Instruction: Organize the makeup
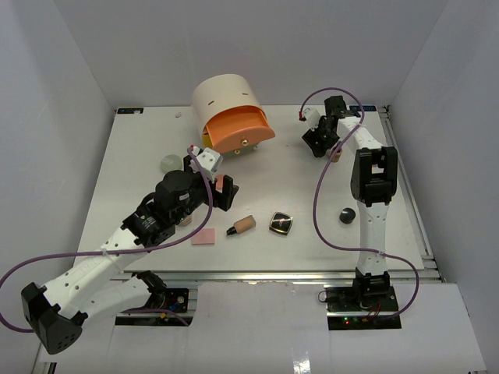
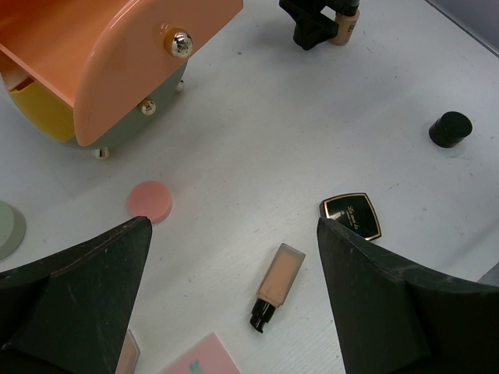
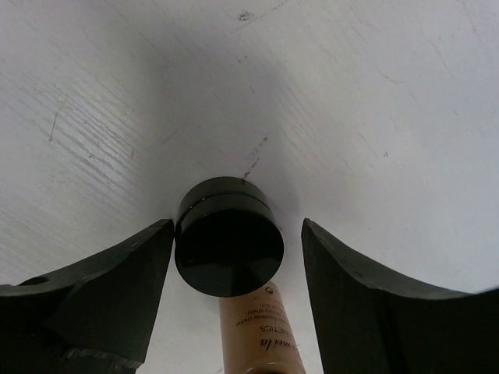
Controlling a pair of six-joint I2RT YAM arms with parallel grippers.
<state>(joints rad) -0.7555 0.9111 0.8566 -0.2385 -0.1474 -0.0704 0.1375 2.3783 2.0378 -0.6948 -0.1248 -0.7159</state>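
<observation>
Left pincer (image 2: pixel 231 227) is hovering spread wide over the white counter (image 1: pixel 132 156), gripping nothing. A small pink round compact (image 2: pixel 150 201) is lying below it, near the left finger. A pink rectangular compact (image 1: pixel 204 236) is lying flat at the front. A tan black-capped bottle (image 1: pixel 243 225) is lying on its side, with a black gold-edged square compact (image 1: pixel 281 224) just right of it. The big cream cylinder (image 1: pixel 226 93) is sitting at the back, its orange drawer (image 1: pixel 238 128) standing open. A small black round jar (image 1: pixel 347 215) is sitting further right. Right pincer (image 3: pixel 235 234) is spread around another small black round jar beside a second tan bottle (image 3: pixel 261 335), which is standing upright at back right.
</observation>
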